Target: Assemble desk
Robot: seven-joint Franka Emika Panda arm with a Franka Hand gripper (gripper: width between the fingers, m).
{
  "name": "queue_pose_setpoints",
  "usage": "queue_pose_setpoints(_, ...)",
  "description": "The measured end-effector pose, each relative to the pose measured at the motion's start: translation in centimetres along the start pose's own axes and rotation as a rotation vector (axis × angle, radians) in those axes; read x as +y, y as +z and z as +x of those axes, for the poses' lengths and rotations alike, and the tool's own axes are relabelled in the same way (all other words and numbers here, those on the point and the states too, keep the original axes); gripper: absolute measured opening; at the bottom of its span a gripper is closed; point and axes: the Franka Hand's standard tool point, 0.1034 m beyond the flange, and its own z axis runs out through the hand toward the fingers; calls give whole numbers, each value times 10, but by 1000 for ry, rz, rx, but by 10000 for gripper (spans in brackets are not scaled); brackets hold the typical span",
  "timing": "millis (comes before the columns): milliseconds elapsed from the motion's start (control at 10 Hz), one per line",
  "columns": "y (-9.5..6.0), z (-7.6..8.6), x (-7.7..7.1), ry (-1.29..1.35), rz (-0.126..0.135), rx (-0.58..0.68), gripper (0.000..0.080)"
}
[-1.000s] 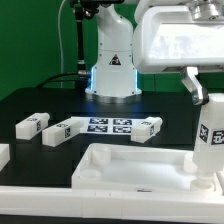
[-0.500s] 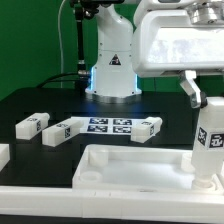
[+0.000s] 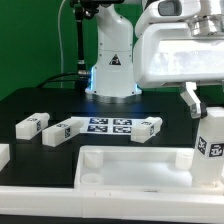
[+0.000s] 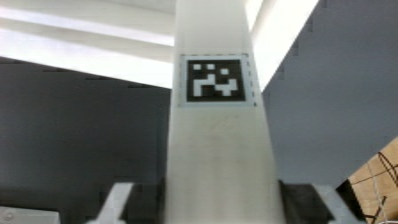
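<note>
The white desk top (image 3: pixel 105 153), a rimmed tray, lies at the front of the black table. One white leg (image 3: pixel 212 150) stands upright at the top's corner on the exterior view's right. My gripper (image 3: pixel 203 107) is shut on the upper end of this leg. In the wrist view the leg (image 4: pixel 217 150), with a black-and-white tag, runs away from my gripper (image 4: pixel 217 208), with a finger (image 4: pixel 121 205) on each side of it. Three loose legs (image 3: pixel 32 124) (image 3: pixel 62 131) (image 3: pixel 146 127) lie behind the top.
The marker board (image 3: pixel 105 125) lies between the loose legs. The arm's base (image 3: pixel 110 70) stands behind it. Another white part (image 3: pixel 3 153) shows at the exterior view's left edge. Cables hang at the back left.
The held leg and my gripper have moved down a little at the desk top's corner. The loose legs have not moved.
</note>
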Motion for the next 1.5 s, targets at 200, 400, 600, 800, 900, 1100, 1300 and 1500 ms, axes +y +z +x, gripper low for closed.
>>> queue_pose_setpoints(200,2,1,0,-1,-4,31,290)
queue_pose_setpoints(400,1,1,0,-1,-6,42,297)
queue_pose_setpoints(600,1,1,0,-1,-6,41,512)
queue_pose_setpoints(800,1,1,-1,-1,-6,41,605)
queue_pose_setpoints(900,-2,4,-2,-2,-5,43,641)
queue_pose_setpoints(1100,-10,11,-6,-10,-3,44,647)
queue_pose_setpoints(1300,-15,17,-6,-11,-1,36,649)
queue_pose_setpoints(1500,-13,14,-7,-12,3,12,649)
